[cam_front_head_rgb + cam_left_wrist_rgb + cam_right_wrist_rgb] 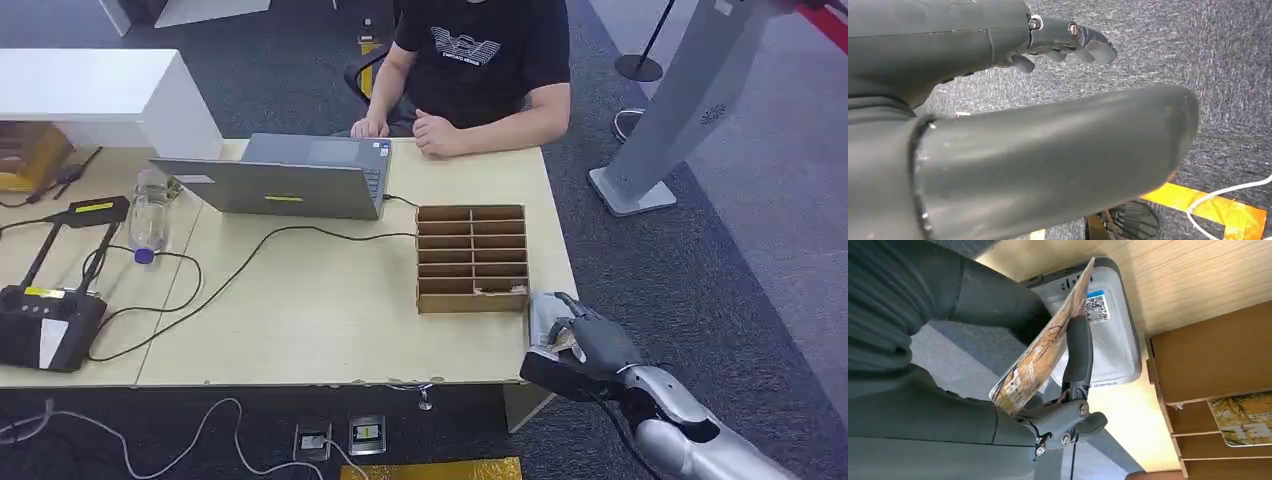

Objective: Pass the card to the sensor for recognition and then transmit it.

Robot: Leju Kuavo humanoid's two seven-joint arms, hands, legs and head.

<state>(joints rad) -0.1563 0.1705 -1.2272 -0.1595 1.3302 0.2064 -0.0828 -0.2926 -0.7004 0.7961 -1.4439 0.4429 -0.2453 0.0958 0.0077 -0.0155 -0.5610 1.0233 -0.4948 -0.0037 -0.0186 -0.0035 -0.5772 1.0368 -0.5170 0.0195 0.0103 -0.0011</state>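
So the counter (320, 320) is a pale wood-look top, two sections butted together. On it: an open grey laptop (290, 178) at the far edge, with a black cable (250, 255) snaking off it toward the left. A clear plastic bottle (150, 212) lies on its side left of the laptop. A brown divided box (472, 258) sits near the right end, and a grey sensor pad (1103, 330) is just beside it at the near corner. At far left there's a black device (45, 325) with a folding stand.
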